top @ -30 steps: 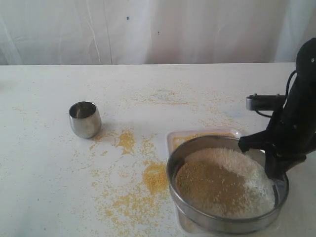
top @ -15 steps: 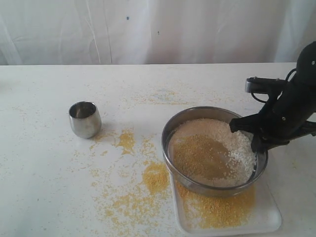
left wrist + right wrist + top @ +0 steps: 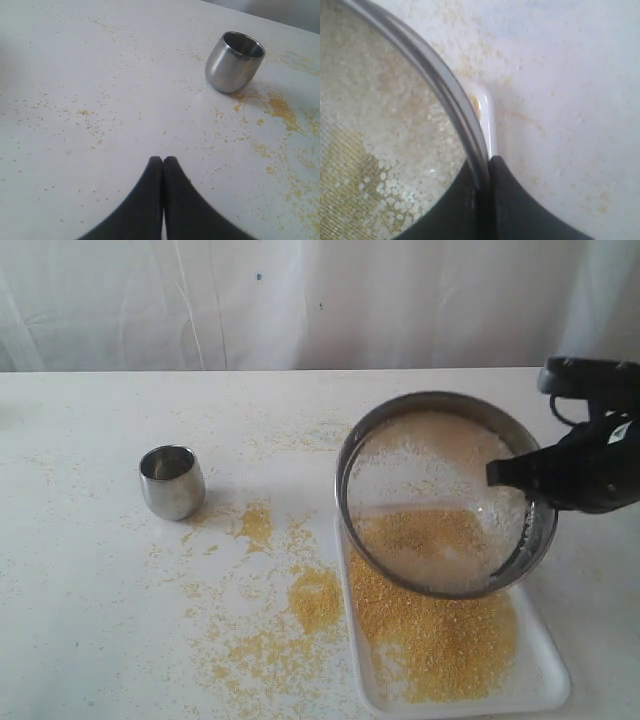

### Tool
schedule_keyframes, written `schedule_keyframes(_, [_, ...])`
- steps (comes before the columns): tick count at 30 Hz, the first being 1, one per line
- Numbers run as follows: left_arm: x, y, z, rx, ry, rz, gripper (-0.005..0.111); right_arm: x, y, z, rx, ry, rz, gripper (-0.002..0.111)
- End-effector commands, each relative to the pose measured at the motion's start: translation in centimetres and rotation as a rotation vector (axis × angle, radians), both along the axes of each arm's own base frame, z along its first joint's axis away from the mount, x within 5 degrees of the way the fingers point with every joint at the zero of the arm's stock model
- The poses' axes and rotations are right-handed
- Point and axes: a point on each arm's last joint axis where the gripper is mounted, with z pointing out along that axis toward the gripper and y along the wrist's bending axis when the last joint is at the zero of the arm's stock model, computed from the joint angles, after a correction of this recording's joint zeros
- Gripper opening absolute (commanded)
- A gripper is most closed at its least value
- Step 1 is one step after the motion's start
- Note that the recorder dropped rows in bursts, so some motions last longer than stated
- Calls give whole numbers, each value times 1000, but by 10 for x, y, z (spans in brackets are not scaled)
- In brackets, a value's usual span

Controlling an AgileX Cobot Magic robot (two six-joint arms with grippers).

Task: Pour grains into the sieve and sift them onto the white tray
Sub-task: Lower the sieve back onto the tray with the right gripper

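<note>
Steel sieve, pinched at its rim by the right gripper, has swung from the white tray's near end to over its far end. Sifting is under way: golden meal lies bare on the tray, whitish grains kept inside. Round, the sieve has no long axis; its mouth seems tipped toward the tray's near end. The left gripper — pressed together, empty — hangs well apart from the tray.

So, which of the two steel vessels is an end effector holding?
The sieve, wide with mesh bottom: the right end effector grips its rim over the tray. The small cup stands alone on the table.
</note>
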Motion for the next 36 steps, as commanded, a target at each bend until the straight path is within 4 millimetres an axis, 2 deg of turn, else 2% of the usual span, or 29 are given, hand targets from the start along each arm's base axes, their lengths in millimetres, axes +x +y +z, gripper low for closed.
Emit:
schedule_keyframes(1, [0, 0, -1, -8, 3, 1, 0, -13, -3, 46, 51, -240, -32, 0])
schedule_keyframes(3, [0, 0, -1, -8, 3, 1, 0, -18, -4, 56, 24, -285, -8, 0])
schedule_keyframes(5, [0, 0, -1, -8, 3, 1, 0, -19, -4, 57, -15, -296, 24, 0])
schedule_keyframes(13, [0, 0, -1, -8, 3, 1, 0, -3, -2, 27, -65, -189, 61, 0])
schedule_keyframes(21, [0, 0, -1, -8, 3, 1, 0, 5, 0, 5, -53, -71, 56, 0])
schedule_keyframes(26, [0, 0, -1, -8, 3, 1, 0, 16, 5, -2, -40, 151, 84, 0])
schedule_keyframes(31, [0, 0, -1, -8, 3, 1, 0, 42, 13, 3, -60, 424, 168, 0])
schedule_keyframes(36, [0, 0, -1, -8, 3, 1, 0, 66, 20, -10, -57, 709, 243, 0])
